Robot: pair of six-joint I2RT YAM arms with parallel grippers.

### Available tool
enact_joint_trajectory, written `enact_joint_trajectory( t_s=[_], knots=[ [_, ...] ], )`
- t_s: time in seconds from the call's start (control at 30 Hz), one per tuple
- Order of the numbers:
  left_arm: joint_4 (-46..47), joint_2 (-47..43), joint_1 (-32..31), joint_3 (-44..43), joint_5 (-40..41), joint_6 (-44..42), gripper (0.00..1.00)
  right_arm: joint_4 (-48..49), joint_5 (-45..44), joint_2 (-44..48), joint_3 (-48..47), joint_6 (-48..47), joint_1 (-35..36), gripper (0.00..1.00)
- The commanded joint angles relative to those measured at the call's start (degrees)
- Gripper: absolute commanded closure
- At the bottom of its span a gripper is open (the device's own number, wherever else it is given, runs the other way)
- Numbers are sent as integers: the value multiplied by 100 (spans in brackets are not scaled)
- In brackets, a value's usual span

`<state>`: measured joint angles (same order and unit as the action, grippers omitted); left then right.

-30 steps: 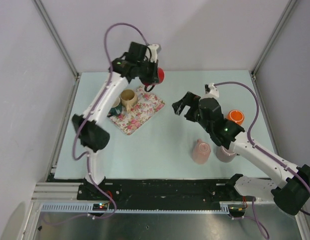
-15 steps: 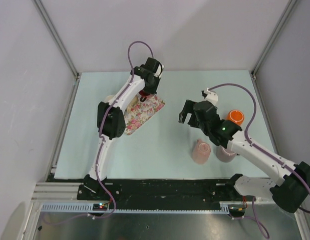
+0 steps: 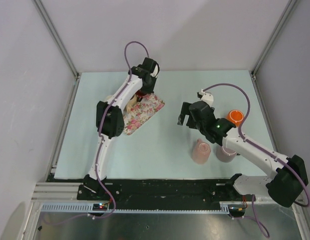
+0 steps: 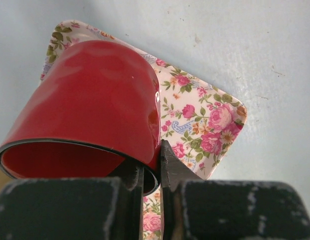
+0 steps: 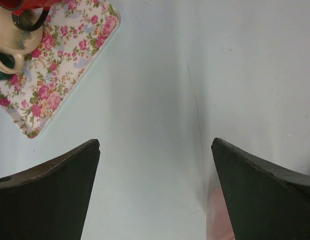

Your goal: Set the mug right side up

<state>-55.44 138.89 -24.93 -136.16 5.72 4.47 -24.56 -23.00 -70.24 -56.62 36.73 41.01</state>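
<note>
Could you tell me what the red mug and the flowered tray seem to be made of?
The red mug looks like glazed ceramic: a glossy wall with soft highlights and a dark-edged rim. The flowered tray looks thin and rigid, with a printed rose pattern, rounded corners and a smooth sheen; perhaps melamine or lacquered metal, the pictures leave that open.

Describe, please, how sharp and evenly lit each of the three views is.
Top external: soft, even light, all sharp. Left wrist: red mug crisp with faint gloss; left gripper blurred at the bottom. Right wrist: right gripper a dark, soft-edged silhouette; floral tray sharp.
</note>
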Motion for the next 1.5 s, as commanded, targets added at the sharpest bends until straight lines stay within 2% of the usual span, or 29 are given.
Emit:
enact_joint_trajectory(
  t_s=[0.0, 0.13, 0.4, 0.5, 0.63, 0.83, 1.13, 1.3, 1.47],
  knots=[
    [304, 79, 127, -21, -41, 232, 99, 239, 44, -83, -124, -103, -12, 1],
    [306, 170, 237, 11, -169, 324, 95, 290, 91, -104, -124, -105, -6, 0],
    [306, 64, 269, -68, -46, 203, 78, 340, 125, -180, -181, -131, 12, 1],
    [307, 5, 265, -97, 41, 190, 54, 345, 137, -233, -221, -142, 39, 1],
    [314, -25, 305, -294, 216, 136, 40, 313, 133, -290, -270, -160, 67, 1],
    [343, -56, 373, -592, 199, -77, 34, 252, 121, -308, -280, -192, 92, 1],
    [352, -671, 295, -400, -683, -934, 22, 268, 140, -335, -284, -221, 96, 1],
    [359, -1038, 304, -375, -831, -1486, 19, 283, 172, -331, -286, -250, 91, 1],
    [393, -1024, 422, -403, -670, -1801, 20, 273, 203, -299, -281, -275, 78, 1]
  ],
)
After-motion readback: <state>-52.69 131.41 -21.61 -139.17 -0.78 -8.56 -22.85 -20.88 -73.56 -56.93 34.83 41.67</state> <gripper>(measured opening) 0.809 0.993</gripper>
